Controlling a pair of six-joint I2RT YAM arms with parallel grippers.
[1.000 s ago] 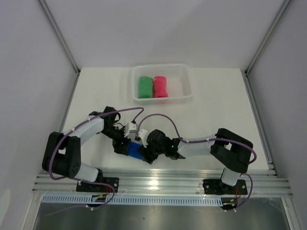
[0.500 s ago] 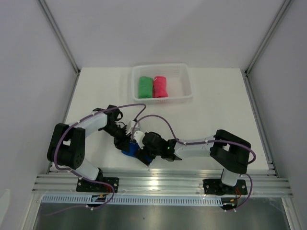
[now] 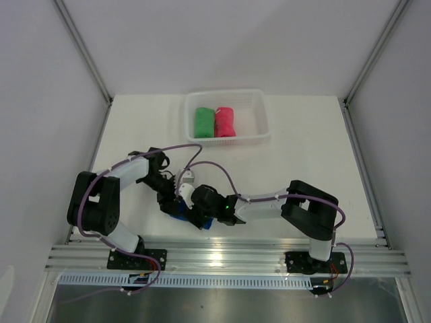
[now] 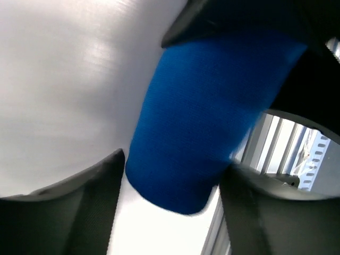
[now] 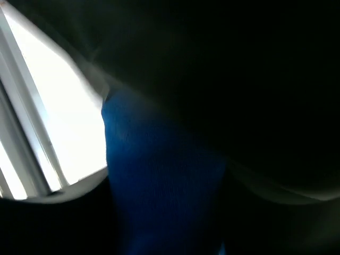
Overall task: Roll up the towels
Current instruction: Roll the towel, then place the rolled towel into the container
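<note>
the blue towel (image 4: 207,117) lies rolled into a thick cylinder on the white desk (image 3: 303,148), close to the near edge and a little left of centre, just beyond the aluminium rail (image 3: 229,256) that carries the arm bases. both arms bend inward and meet over it, so from above only small patches of blue show beneath them.

in the left wrist view the left fingers (image 4: 175,163) stand on either side of the roll's near end. each dark finger lies against a flank of the cloth, but they are opening, not gripping it. the roll runs away from the camera, its cut end pointing down towards the lens, and the bright desk surface shows to its left.

the right fingers (image 3: 194,210) come in from the other side and sit right over the same roll, crowded against the left arm's wrist. the right wrist view is dark and blurred. blue cloth fills the lower middle and a strip of bright desk and rail shows at the left, but the fingers themselves cannot be made out, so i cannot tell whether they are parted or clamped.

well apart, at the far edge of the desk, the white slotted basket (image 3: 262,114) holds the green towel (image 3: 203,122) and the pink-red towel (image 3: 224,122), both rolled, lying side by side and touching, green on the left.
</note>
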